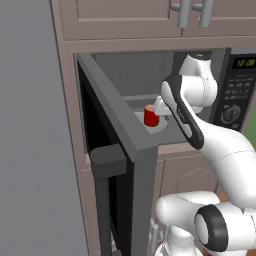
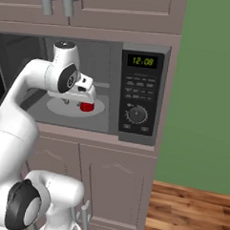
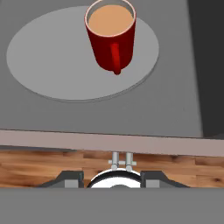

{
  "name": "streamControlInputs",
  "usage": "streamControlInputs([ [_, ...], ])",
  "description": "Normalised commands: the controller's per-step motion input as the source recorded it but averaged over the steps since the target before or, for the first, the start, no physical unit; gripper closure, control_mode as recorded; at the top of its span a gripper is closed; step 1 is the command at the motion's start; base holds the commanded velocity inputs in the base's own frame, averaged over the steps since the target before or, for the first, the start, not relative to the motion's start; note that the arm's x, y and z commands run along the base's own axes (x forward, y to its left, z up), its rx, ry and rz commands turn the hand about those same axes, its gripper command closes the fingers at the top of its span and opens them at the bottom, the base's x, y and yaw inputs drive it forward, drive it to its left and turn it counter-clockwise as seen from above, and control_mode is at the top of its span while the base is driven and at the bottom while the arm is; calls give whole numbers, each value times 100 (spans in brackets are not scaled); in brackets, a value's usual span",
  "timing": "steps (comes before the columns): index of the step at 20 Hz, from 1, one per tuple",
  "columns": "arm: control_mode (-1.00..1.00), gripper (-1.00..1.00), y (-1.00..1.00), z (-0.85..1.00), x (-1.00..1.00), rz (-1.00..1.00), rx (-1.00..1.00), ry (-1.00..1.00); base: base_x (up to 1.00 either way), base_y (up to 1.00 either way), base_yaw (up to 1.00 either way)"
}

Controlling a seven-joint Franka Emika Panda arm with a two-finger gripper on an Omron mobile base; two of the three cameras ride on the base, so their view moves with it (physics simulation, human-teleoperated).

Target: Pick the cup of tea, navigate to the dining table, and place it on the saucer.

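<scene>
Left base view: the cup of tea point(image 1: 150, 116) is standing upright on the turntable point(image 1: 161, 129) inside the open microwave point(image 1: 150, 100), my gripper point(image 1: 160, 106) hovering just beside it.
Right base view: my hand is hiding most of the cup.
Hand view: the cup's handle point(image 3: 115, 57) is pointing toward me; I cannot tell how wide my jaws are standing, and nothing is touching them.

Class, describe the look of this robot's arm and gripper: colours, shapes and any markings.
The arm has glossy white rounded segments joined by dark grey and black joint rings, with no cables to be seen. The gripper has a white body and two small dark grey finger tips.
</scene>
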Motion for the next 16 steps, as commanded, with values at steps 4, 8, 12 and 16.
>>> streamControlInputs([
  [4,-100,-100,0,-1,-3,0,0,0,0,0,0],
  [8,-100,-100,0,-14,-9,0,-1,0,0,0,0],
  [12,-100,-100,-8,-35,0,0,-1,-5,0,0,0],
  [16,-100,-100,-1,-48,3,0,-1,-18,0,0,0],
])
